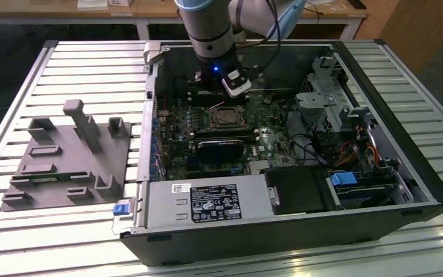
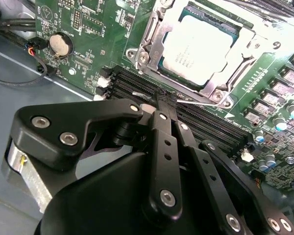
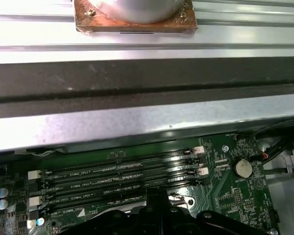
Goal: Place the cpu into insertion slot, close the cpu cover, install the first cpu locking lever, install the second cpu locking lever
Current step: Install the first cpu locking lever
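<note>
The cpu (image 2: 198, 46), dull silvery square, lies inside the cpu cover (image 2: 154, 36).

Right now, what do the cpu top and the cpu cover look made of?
The cpu: metal lid, dull silvery matte, with a soft even sheen. The cpu cover: thin sheet metal, likely steel, with brighter glare along its stamped edges.

Grey fixture (image 1: 60, 164) on slatted table (image 1: 52, 242) beside open case (image 1: 283, 236)
</note>
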Available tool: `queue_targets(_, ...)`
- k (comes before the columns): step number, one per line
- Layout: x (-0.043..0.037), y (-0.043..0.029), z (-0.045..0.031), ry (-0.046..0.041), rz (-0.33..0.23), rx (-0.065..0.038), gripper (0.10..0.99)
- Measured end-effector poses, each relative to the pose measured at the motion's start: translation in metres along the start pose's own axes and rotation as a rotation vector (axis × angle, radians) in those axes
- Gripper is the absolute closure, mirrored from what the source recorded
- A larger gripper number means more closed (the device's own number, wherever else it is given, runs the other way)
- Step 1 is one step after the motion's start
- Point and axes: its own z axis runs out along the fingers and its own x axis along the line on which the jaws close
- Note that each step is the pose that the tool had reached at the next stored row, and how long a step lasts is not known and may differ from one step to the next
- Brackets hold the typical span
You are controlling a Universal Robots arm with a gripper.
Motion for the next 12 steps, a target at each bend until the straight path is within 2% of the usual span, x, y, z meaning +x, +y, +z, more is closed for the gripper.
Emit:
queue_targets(6,0.0006,-0.0007,0.0026,-0.0158,-0.003,-0.002,0.984)
queue_targets(9,0.0007,-0.0008,0.0029,-0.0167,-0.004,-0.001,0.984)
queue_targets(12,0.0009,-0.0009,0.0033,-0.0215,0.008,0.01,0.984)
